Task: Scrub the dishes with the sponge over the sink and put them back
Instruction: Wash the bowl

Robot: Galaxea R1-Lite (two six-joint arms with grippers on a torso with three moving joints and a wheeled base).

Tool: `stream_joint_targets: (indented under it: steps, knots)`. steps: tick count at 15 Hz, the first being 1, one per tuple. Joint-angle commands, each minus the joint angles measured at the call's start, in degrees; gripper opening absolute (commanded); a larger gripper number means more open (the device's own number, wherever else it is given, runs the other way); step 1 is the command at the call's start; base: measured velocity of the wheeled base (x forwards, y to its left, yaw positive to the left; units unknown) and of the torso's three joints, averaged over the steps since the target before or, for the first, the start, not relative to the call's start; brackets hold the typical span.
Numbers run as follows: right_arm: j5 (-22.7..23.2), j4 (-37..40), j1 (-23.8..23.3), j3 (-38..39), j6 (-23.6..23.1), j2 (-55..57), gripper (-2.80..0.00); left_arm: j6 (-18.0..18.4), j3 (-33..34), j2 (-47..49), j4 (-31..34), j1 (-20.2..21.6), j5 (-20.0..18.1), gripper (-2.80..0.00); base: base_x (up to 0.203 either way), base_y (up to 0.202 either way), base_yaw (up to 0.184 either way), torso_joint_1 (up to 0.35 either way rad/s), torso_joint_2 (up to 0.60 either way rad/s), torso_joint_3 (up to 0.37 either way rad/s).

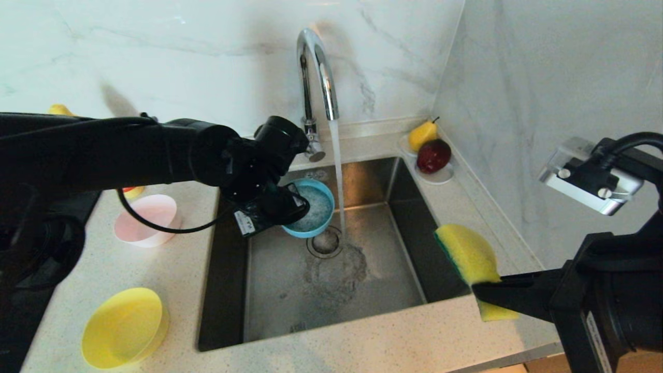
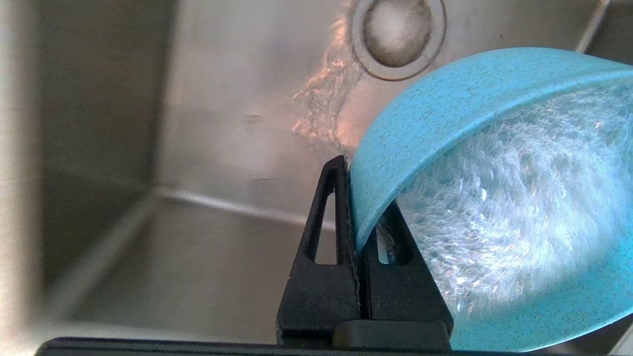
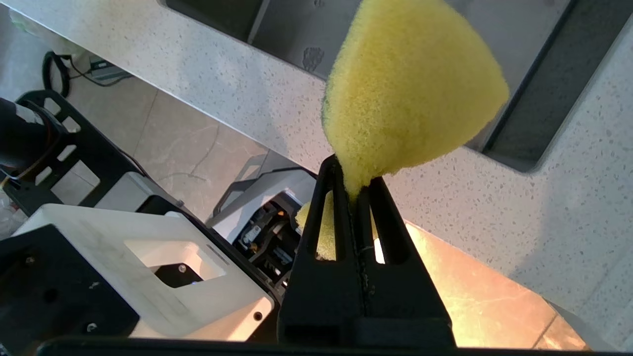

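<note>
Dishes number 3 here, and the one in hand is the blue bowl, held tilted over the sink just beside the stream from the tap, its inside holding bubbly tap water. The left gripper has its fingers closed tight on the bowl's rim, 1 finger outside the wall and 1 inside, as the left wrist view shows. Below it lies the round drain, wet with running water.

The sponge hangs well apart from the bowl, above the right edge of the sink and the counter, pinched across its middle by the right gripper, whose fingers are pressed fully together on the foam.

On the counter to the left sit the pink bowl and, nearer the front, the yellow bowl. At the back right corner a small saucer carries a pear and a red fruit.

The bowl has just been wetted with tap water, and scrubbing of it is still to come. The next move calls for taking the bowl with its water away from the stream to be scrubbed, keeping the rim grip firm on wet plastic, then returning the bowl to the counter
</note>
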Motion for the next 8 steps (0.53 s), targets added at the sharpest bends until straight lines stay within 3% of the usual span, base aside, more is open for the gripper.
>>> stream_joint_targets:
  steps: [1, 3, 8]
  knots:
    - [0.0, 0.2, -0.1, 0.1, 0.2, 0.1, -2.80, 1.8, 6.0, -10.8, -0.3, 0.0, 1.1, -2.80, 0.000, 0.000, 0.000, 0.000, 0.00, 0.000]
    - [-0.1, 0.2, -0.1, 0.0, 0.1, 0.8, -2.80, 4.7, 11.3, -17.5, -5.2, 0.1, 3.0, -2.80, 0.000, 0.000, 0.000, 0.000, 0.00, 0.000]
    - [0.0, 0.2, -0.1, 0.0, 0.1, 1.8, -2.80, 20.2, 24.5, -26.3, -30.1, 0.2, 6.8, -2.80, 0.000, 0.000, 0.000, 0.000, 0.00, 0.000]
